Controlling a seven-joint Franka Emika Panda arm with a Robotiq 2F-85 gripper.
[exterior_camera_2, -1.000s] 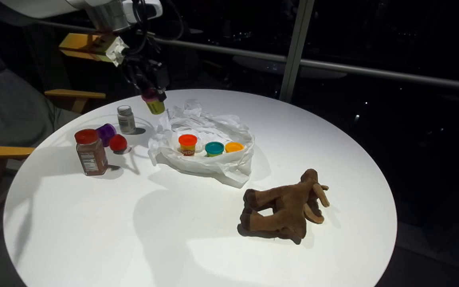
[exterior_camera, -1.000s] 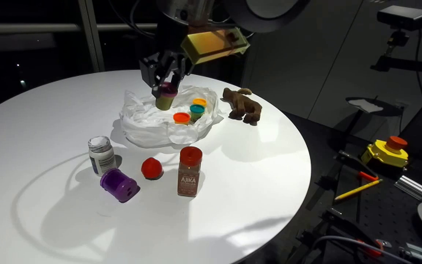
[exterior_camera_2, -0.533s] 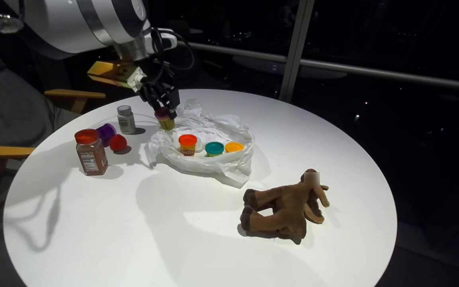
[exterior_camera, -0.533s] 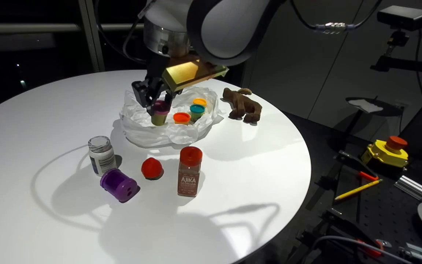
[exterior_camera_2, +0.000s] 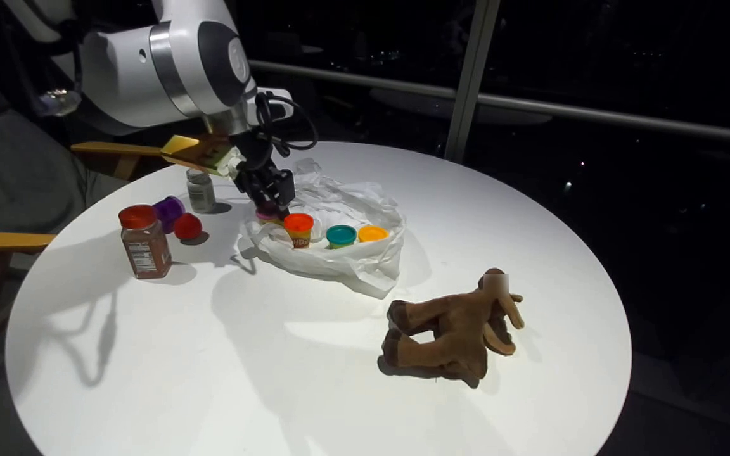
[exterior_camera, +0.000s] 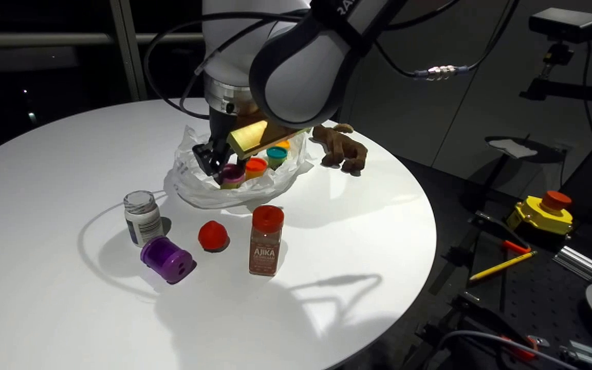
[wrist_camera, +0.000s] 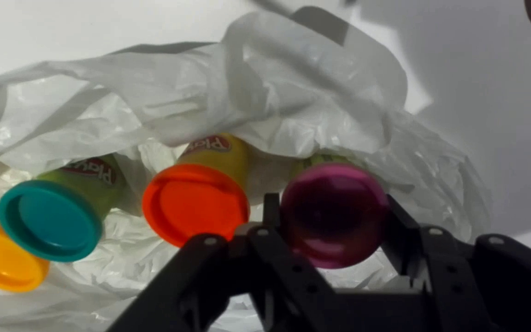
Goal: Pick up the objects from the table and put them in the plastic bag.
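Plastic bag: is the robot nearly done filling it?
Not yet. Done: orange-lidded cup, teal-lidded cup, yellow-lidded cup, in the bag. In hand: purple-lidded cup, between the fingers, inside it. Left on the table: white jar, purple cylinder, red ball, red-lidded jar, toy animal.

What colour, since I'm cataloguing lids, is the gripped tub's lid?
The lid is pinkish purple, its recessed middle darker; best seen in the wrist view.

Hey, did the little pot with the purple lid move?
Yes, down: in an exterior view, the purple-lidded pot showed higher than the unmoved teal-lidded pot; now it shows lower, inside the plastic bag.
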